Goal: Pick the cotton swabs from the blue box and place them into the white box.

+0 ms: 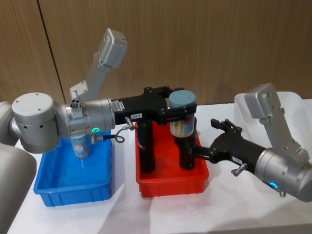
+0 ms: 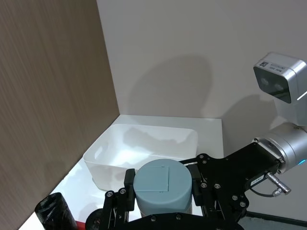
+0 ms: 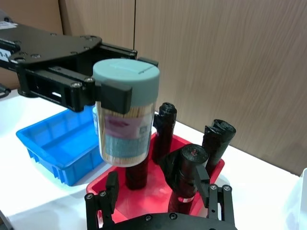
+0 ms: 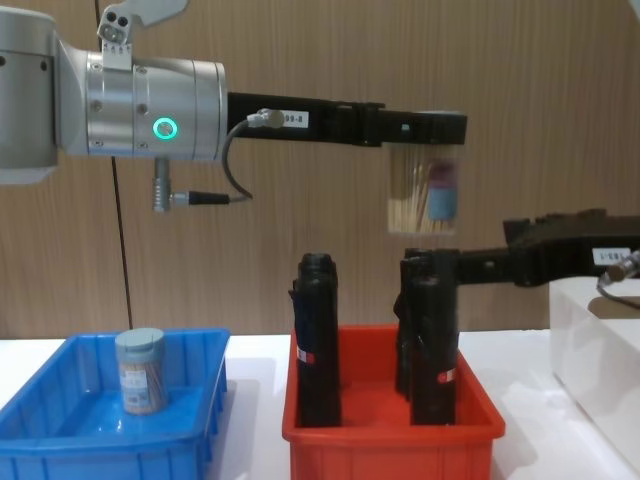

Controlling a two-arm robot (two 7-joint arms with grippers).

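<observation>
My left gripper (image 1: 181, 112) is shut on a jar of cotton swabs (image 1: 183, 117), clear with a pale blue lid, held high above the red bin; its fingers (image 2: 128, 184) clamp the lid (image 2: 162, 184). Another jar of cotton swabs (image 4: 140, 370) stands upright in the blue box (image 1: 73, 183) at the left. The white box (image 1: 292, 105) sits at the far right and looks empty in the left wrist view (image 2: 144, 153). My right gripper (image 1: 208, 140) hovers open at the red bin's right side, one finger against a black cylinder (image 3: 187, 165).
A red bin (image 1: 170, 187) between the two boxes holds four upright black cylinders (image 4: 317, 340), reaching nearly as high as the held jar's base. A wood-panelled wall stands behind the white table.
</observation>
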